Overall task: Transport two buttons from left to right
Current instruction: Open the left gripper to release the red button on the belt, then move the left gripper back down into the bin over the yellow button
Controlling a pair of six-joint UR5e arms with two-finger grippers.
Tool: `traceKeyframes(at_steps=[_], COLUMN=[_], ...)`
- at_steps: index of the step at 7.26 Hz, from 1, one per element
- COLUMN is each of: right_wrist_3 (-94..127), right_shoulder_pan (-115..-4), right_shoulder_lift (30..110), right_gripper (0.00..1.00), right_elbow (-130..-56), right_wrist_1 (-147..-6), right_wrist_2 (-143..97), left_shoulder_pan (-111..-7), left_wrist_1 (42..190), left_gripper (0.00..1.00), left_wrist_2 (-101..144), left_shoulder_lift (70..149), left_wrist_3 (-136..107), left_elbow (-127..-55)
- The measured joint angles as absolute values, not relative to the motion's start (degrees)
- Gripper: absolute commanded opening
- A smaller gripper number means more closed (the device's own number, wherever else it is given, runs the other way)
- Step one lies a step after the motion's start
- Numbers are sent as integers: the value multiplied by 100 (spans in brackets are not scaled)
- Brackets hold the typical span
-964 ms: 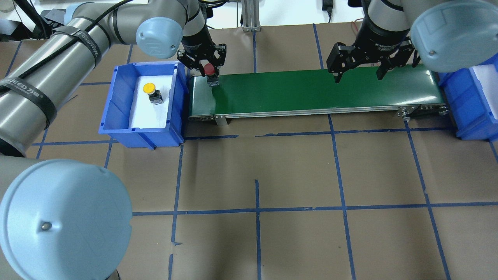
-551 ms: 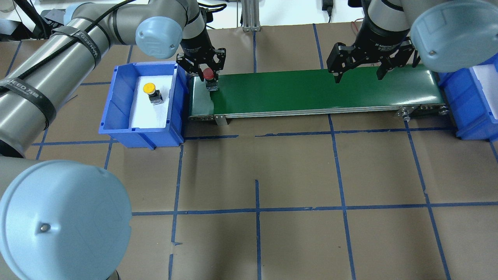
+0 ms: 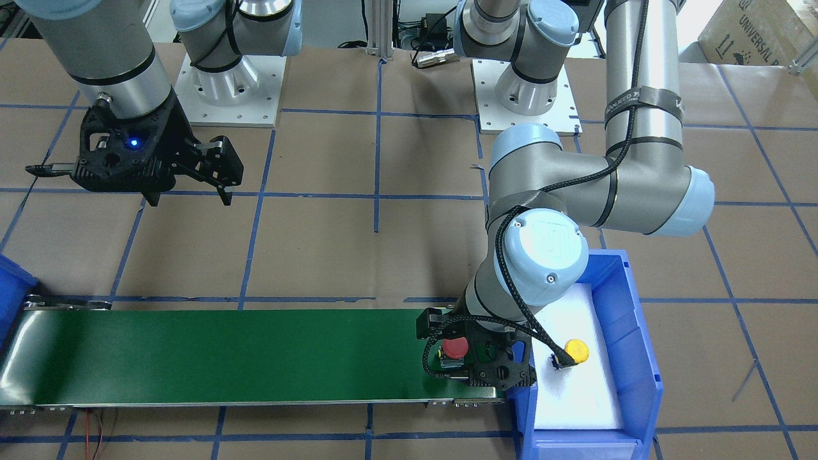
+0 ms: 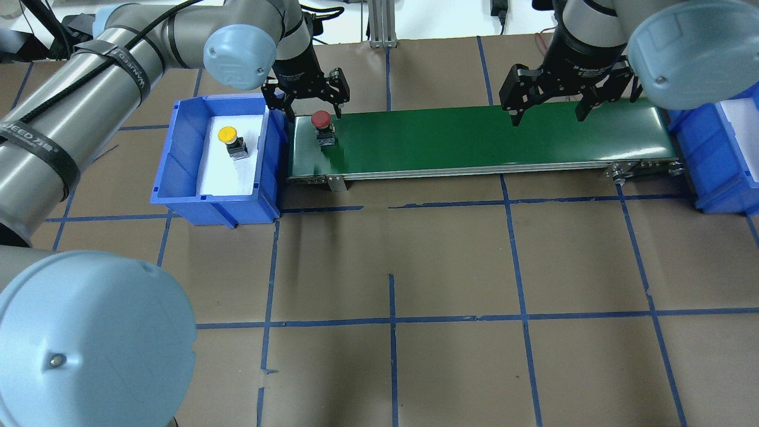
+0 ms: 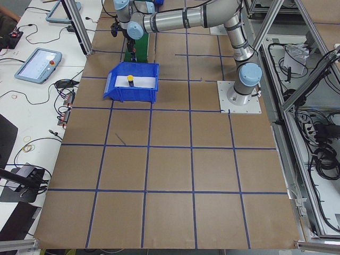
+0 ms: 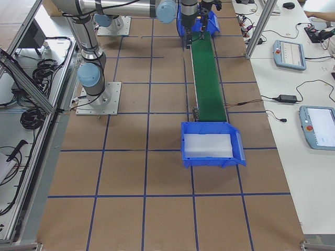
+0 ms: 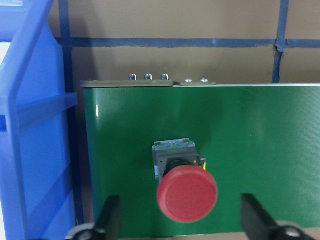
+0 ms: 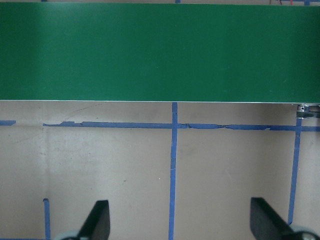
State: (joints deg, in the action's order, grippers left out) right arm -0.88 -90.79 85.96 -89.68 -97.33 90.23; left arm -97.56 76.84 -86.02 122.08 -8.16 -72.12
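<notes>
The red button stands upright on the left end of the green conveyor belt. My left gripper hovers open just above it, one finger on each side, touching nothing. In the left wrist view the red button sits between the spread fingertips. The yellow button stands on white foam in the left blue bin. My right gripper hangs open and empty over the table in front of the belt.
A second blue bin with a white liner sits at the belt's right end. Brown table paper with blue tape lines surrounds the belt. The left bin's wall stands close beside the left gripper.
The left gripper, earlier shut on the red button, has opened wide and lifted slightly. The red button now stands free on the belt. The right arm has not moved.
</notes>
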Motion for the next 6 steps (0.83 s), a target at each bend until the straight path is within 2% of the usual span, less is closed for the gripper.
traceKeyframes(at_steps=[3, 6], right_wrist_3=[-90, -96], right_shoulder_pan=[-9059, -9040], right_shoulder_lift=[8596, 8601], right_gripper=[100, 100], right_elbow=[-8958, -8949], right_wrist_1=[-9711, -9690], right_wrist_2=[9032, 9048], left_shoulder_pan=[-9582, -8847], left_wrist_1=[7936, 7883], left_gripper=[100, 100], left_wrist_2=[-8746, -8802], left_shoulder_lift=[11774, 11753], left_wrist_3=[-700, -80], left_elbow=[-7163, -7320])
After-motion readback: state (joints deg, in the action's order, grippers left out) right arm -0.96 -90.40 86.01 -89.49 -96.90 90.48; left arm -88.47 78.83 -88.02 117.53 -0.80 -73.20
